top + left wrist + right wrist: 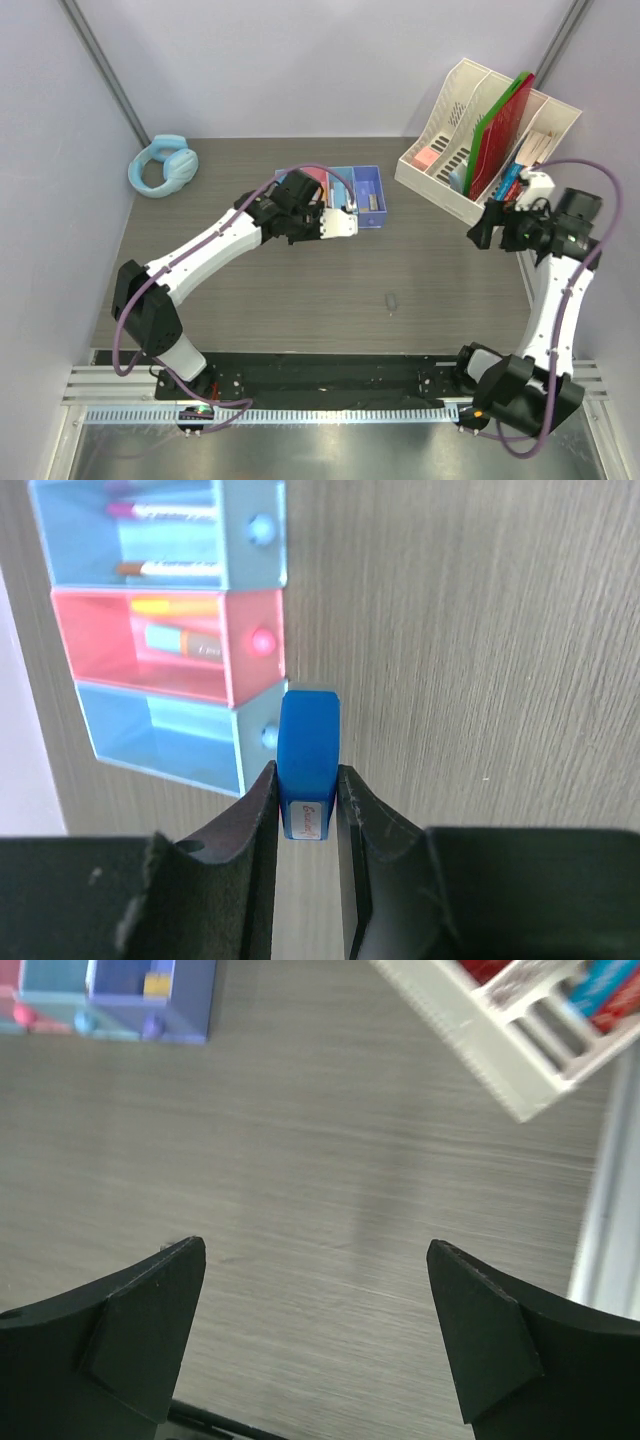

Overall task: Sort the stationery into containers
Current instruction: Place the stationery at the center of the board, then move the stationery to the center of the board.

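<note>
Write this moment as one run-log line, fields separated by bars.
left gripper: shut on blue block, near the bins | right gripper: open, empty, above table | grey eraser: loose on table

The row of bins (pixel 365 180) stands at the back middle of the tabletop (pixel 300 300). The headphones (pixel 163 165) lie far to its left. The file organiser (pixel 450 120), with folders (pixel 505 120) standing in it, is to its right. The eraser (pixel 391 300) lies alone before the bins. The block (pixel 308 745) sits in my left hand (pixel 305 800), just before the bins and outside them. Pens (pixel 170 568) lie in the two middle bins.

The blue block (pixel 308 742) bears a white label (pixel 308 818) (red script, unreadable).
</note>
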Robot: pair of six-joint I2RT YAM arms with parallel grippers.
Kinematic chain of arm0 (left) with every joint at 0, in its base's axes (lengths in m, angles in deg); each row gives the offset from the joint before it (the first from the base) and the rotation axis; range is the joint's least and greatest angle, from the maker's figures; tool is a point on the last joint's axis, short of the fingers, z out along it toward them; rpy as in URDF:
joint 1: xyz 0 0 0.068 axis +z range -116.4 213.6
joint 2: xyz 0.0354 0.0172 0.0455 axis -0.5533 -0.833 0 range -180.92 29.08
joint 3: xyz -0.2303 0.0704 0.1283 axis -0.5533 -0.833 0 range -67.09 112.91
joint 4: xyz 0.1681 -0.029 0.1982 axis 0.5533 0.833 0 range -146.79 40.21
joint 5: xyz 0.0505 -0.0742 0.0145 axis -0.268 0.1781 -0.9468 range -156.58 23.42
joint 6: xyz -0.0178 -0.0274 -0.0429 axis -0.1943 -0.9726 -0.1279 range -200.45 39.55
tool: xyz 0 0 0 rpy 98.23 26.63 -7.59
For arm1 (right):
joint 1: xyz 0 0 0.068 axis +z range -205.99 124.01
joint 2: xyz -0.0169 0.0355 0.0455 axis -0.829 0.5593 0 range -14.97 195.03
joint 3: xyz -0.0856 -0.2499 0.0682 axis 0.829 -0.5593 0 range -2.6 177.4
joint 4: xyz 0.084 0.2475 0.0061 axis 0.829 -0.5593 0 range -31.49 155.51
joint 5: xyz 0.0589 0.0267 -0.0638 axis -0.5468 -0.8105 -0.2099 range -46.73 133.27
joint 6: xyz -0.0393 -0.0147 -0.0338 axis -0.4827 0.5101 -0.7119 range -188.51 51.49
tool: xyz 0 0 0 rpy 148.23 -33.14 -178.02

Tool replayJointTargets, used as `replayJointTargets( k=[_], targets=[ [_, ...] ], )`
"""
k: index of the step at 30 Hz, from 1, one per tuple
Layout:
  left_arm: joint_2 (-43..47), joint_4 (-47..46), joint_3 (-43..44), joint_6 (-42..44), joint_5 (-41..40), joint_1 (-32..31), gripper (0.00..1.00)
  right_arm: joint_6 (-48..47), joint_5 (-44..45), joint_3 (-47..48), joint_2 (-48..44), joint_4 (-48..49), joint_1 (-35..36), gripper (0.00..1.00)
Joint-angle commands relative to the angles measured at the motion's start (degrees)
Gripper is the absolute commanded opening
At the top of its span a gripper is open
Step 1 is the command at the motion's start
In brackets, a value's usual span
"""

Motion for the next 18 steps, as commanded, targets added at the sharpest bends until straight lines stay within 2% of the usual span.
replayJointTargets(
  k=[1, 6, 11, 18],
  targets=[
    [6.3, -4.7, -1.3, -8.4, 4.8, 3.8, 0.00, 3.0, 13.7, -3.8, 2.4, 5.0, 11.6, 0.96],
    [10.5, -6.0, -3.1, -12.0, 8.4, 7.8, 0.00, 5.8, 23.1, -7.7, 5.3, 8.6, 25.5, 0.96],
    [12.6, -6.6, -3.7, -14.4, 9.6, 8.8, 0.00, 7.1, 29.7, -12.1, 10.0, 11.7, 35.7, 0.95],
    [17.0, -8.1, -7.1, -16.2, 9.4, 9.5, 0.00, 2.0, 36.9, -16.1, 12.8, 11.6, 48.9, 0.90]
  ],
)
